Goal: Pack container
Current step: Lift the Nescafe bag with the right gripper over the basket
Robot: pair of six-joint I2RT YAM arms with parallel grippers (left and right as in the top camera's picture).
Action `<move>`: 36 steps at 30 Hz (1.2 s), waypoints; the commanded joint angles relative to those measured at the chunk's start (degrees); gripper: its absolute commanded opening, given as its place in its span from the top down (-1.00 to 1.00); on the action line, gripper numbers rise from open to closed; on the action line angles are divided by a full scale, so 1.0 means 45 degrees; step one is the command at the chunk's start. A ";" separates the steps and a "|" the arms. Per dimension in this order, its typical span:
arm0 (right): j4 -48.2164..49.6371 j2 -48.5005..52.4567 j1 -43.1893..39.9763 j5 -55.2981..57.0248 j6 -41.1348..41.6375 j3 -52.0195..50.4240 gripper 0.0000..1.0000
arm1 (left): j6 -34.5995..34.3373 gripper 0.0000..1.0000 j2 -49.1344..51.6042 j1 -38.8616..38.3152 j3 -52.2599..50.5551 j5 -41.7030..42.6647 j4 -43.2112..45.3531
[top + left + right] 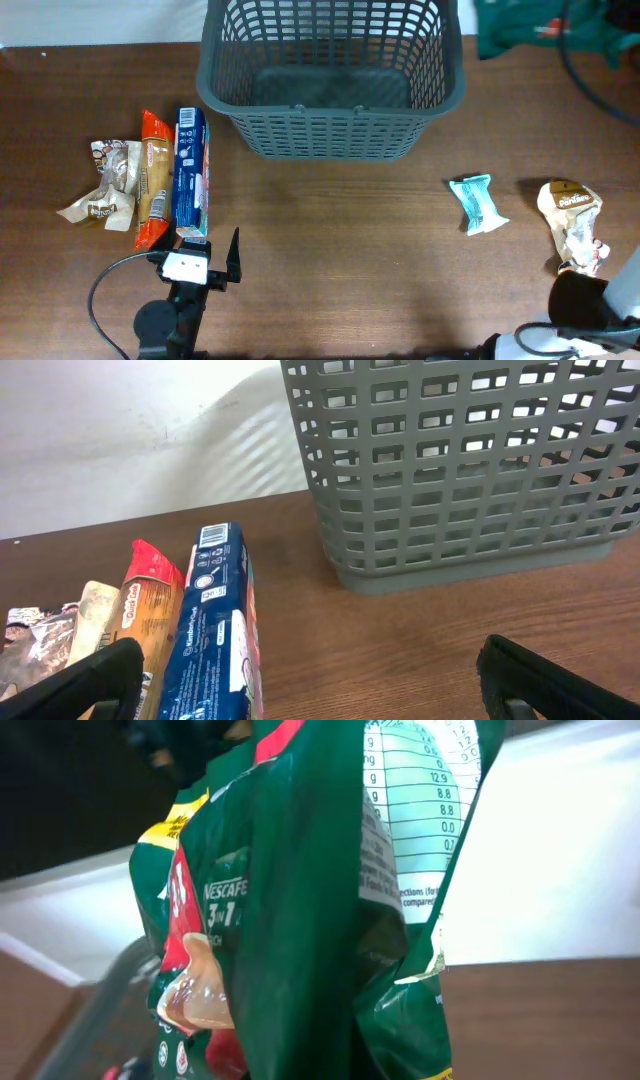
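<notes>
The big dark grey plastic basket (330, 135) sits at the top middle of the table, up and right of the wide-open left gripper (315, 692). The right gripper is squeezed tight on a shiny green coffee packet (300, 920), which hides its fingers.

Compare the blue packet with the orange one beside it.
The blue packet is blue and white; the orange packet has red ends. The blue packet looks wider than the orange packet. The blue packet lies nearer the container than the orange packet. Both lie lengthwise, side by side.
</notes>
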 commanded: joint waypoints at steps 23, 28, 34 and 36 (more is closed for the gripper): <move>0.0010 0.2705 0.5989 0.5892 0.3347 0.0325 0.92 | -0.0078 -0.99 -0.0097 -0.0058 -0.0068 0.0034 0.0029; -0.0369 0.3356 0.6159 0.5897 0.3599 0.0325 0.92 | -0.0078 -0.99 -0.0097 -0.0058 -0.0068 0.0034 0.0029; -0.0884 0.3866 0.6290 0.5984 0.3789 0.0321 0.93 | -0.0073 -0.98 -0.0097 -0.0058 -0.0068 0.0034 0.0029; -0.1025 0.3949 0.6305 0.6640 0.4274 0.0321 0.93 | -0.0078 -0.99 -0.0097 -0.0058 -0.0068 0.0034 0.0029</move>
